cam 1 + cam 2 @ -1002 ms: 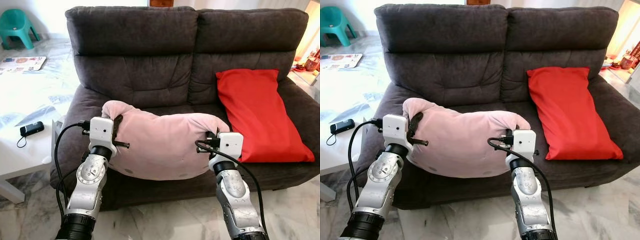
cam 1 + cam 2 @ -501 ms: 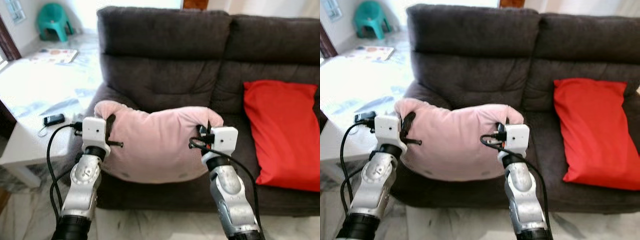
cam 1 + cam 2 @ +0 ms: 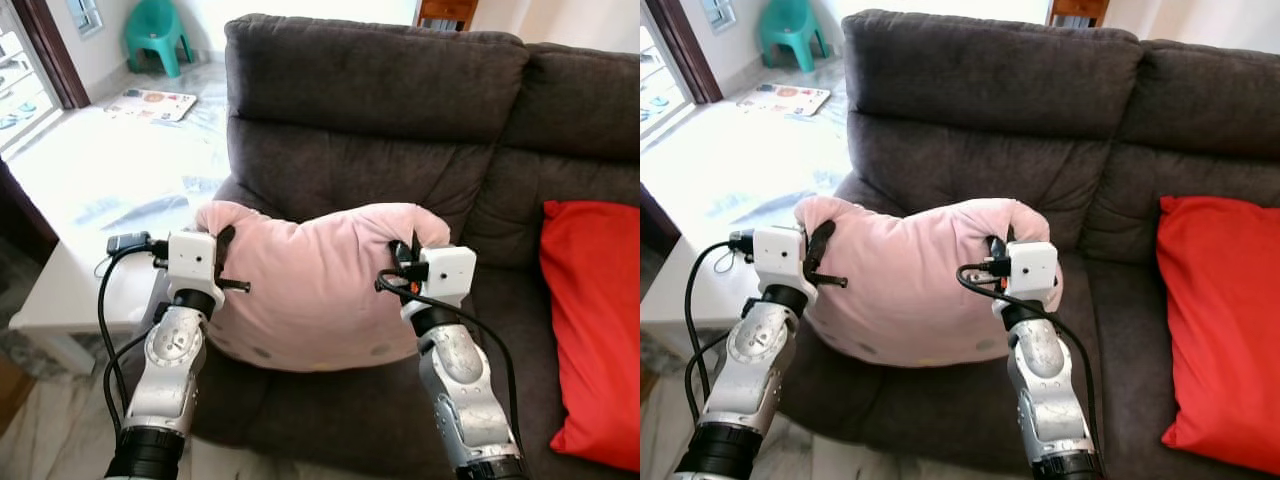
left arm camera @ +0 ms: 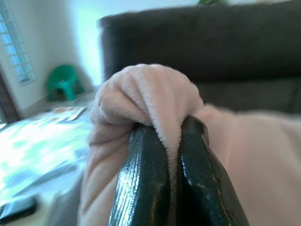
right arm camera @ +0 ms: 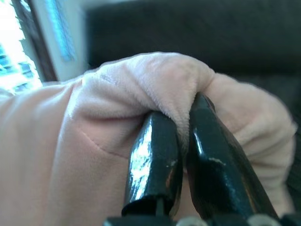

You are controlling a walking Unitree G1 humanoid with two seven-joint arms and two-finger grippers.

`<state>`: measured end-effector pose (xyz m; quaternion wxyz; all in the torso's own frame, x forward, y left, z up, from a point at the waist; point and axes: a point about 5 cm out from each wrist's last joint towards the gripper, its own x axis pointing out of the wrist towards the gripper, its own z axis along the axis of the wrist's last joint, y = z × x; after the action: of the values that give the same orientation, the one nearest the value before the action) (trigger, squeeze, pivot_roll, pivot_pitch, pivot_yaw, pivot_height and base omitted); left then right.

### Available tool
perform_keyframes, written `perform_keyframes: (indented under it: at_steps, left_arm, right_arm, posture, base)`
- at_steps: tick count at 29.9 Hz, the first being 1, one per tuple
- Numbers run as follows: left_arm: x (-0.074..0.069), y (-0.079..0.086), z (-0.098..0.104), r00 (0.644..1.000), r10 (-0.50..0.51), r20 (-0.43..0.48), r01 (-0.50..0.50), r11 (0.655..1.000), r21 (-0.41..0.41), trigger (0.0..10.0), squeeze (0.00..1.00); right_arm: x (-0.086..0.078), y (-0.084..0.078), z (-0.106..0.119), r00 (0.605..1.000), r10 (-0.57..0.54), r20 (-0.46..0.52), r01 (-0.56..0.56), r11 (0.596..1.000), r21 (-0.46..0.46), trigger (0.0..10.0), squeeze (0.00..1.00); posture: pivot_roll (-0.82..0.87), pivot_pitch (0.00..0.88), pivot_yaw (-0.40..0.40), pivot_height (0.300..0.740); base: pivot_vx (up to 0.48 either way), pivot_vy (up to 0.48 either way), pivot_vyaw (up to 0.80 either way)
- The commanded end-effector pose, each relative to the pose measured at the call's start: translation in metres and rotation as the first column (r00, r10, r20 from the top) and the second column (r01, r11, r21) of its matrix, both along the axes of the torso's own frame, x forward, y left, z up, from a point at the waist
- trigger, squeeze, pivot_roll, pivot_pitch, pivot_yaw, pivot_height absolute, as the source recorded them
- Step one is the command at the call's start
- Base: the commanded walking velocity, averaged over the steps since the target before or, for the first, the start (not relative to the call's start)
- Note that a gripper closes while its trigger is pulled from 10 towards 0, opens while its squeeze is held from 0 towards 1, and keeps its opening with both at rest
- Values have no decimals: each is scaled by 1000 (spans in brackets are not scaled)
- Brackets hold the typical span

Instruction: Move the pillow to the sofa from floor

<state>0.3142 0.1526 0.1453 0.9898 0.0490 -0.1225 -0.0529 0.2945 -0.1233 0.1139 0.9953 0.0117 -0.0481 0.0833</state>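
The dark sofa [image 3: 400, 150] waits ahead; both jaws, left gripper [image 4: 171, 155] and right gripper [image 5: 186, 150], clamp the pink pillow [image 3: 315, 285]. Carry it level over the seat before releasing.

Two pillows, one pink [image 3: 315, 285] and one red [image 3: 593, 320], one sofa [image 3: 370, 110], perhaps one table [image 3: 70, 290].

Two silver arms [image 3: 170, 360] carry white wrist boxes [image 3: 192, 262] behind the claws, black glossy fingers [image 4: 141, 183], and looping black cables [image 3: 108, 330].
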Motion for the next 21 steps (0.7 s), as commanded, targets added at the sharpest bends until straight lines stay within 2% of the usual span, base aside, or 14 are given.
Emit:
perform_keyframes:
  at_steps: [1, 13, 20, 21]
  left_arm:
    - [3, -10, 18, 995, -59, 85, 59, 998, 11, 10000, 0]
    - [1, -18, 11, 992, -116, 46, 116, 993, -1, 10000, 0]
    - [2, -21, 3, 991, -132, -13, 132, 991, -33, 10000, 0]
    - [2, -22, 0, 988, -150, -42, 147, 987, -59, 10000, 0]
  right_arm:
    - [3, 14, 14, 997, 55, 55, -56, 998, 13, 10000, 0]
    - [4, 10, 10, 999, 40, 25, -40, 999, -10, 10000, 0]
    - [10, 0, 5, 999, -38, -19, 37, 998, -58, 10000, 0]
    - [12, -1, 6, 999, -45, -18, 44, 998, -46, 10000, 0]
  posture:
    - [114, 0, -38, 740]
    - [116, 0, -49, 740]
    - [115, 0, -54, 740]
    - [116, 0, -55, 740]
  base:
    - [0, 0, 0]
    - [0, 0, 0]
    - [0, 0, 0]
    - [0, 0, 0]
